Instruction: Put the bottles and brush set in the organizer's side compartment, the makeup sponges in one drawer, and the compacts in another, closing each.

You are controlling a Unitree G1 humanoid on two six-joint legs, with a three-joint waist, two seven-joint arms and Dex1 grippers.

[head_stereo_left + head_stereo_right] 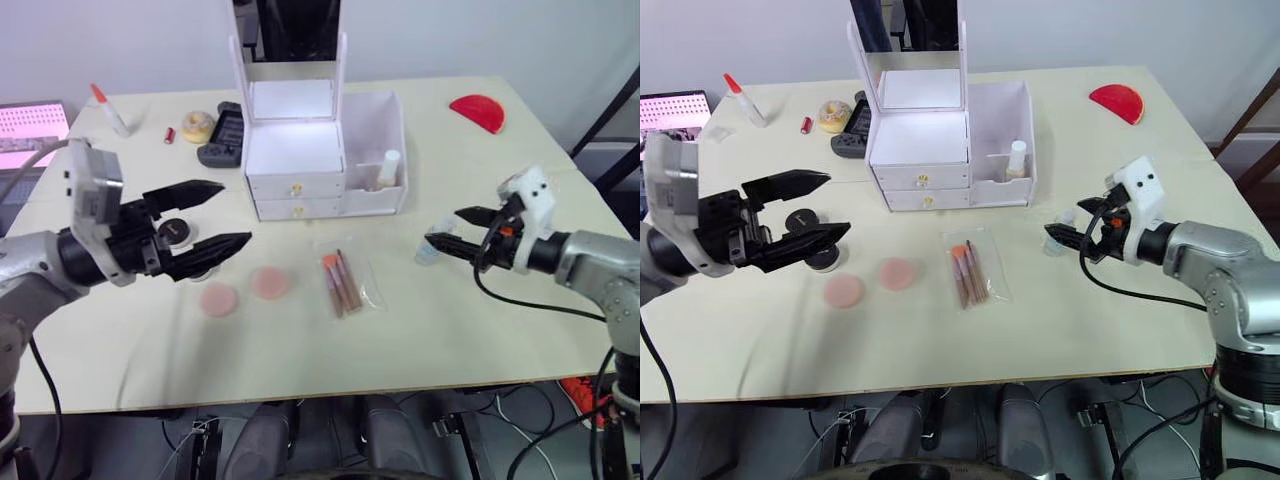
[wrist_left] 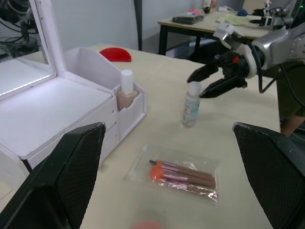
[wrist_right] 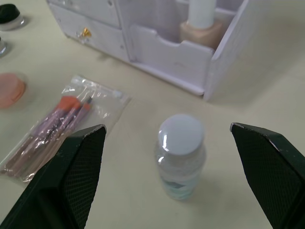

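The white organizer stands at the table's middle back, both gold-knobbed drawers shut. A beige bottle stands upright in its side bin. The pale blue bottle stands on the table, between and just ahead of the fingers of my open right gripper. The brush set lies flat in front of the organizer. Left of it lie two pink makeup sponges. My left gripper hovers open over the compacts; one black compact shows between its fingers, the other is mostly hidden under the lower finger.
At the back left are a red-tipped glue bottle, a yellow roll, a small red item and a dark game controller. A red half-disc lies at the back right. A pink screen sits off the left edge.
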